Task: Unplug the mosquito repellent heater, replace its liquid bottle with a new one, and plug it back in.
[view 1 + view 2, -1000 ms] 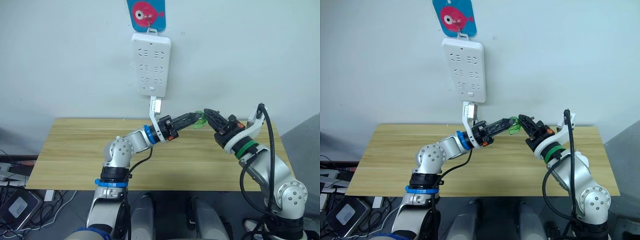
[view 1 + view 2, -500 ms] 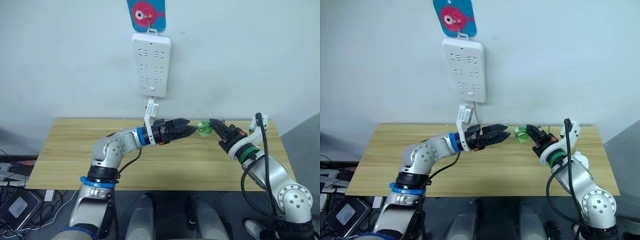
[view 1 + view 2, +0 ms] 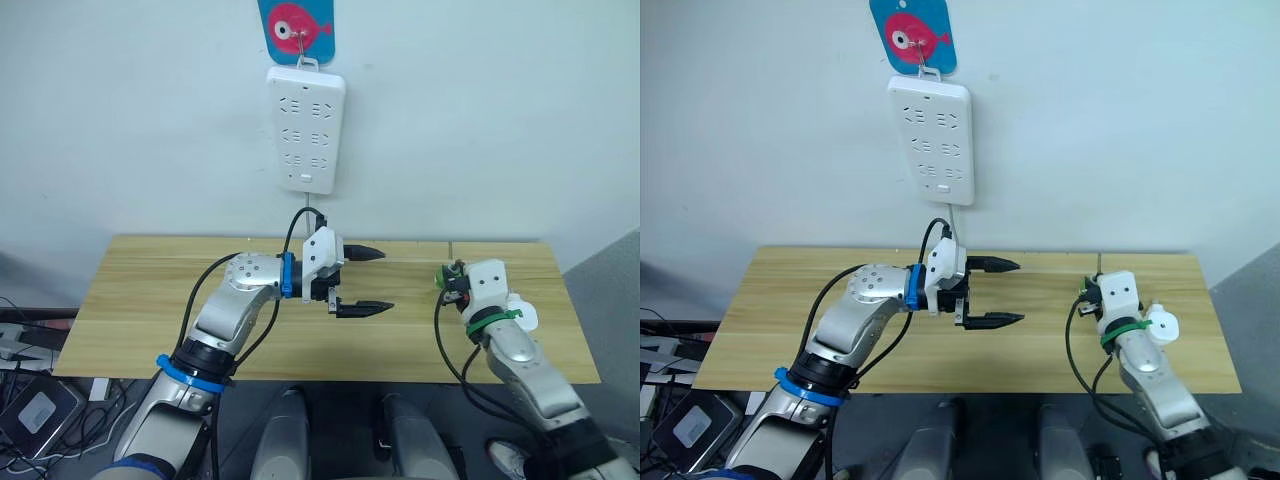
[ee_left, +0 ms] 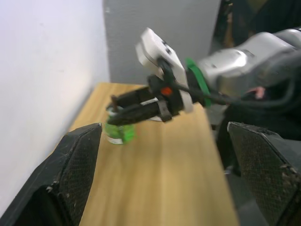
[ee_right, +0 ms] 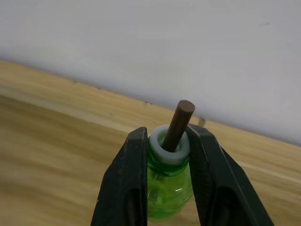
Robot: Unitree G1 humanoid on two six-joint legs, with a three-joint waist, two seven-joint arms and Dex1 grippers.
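The right gripper point(image 5: 167, 165) is clamping its two black fingers on the neck of the green liquid bottle point(image 5: 168, 188), wick upright between them, low over the wooden table point(image 3: 150, 300). The left gripper point(image 3: 362, 281) is hovering wide open and empty, well apart.

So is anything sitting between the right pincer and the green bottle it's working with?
Nothing does. The right pincer is shut on the green bottle at its neck, with the dark wick sticking up between the fingers. The left pincer is open and apart from it, over the table.
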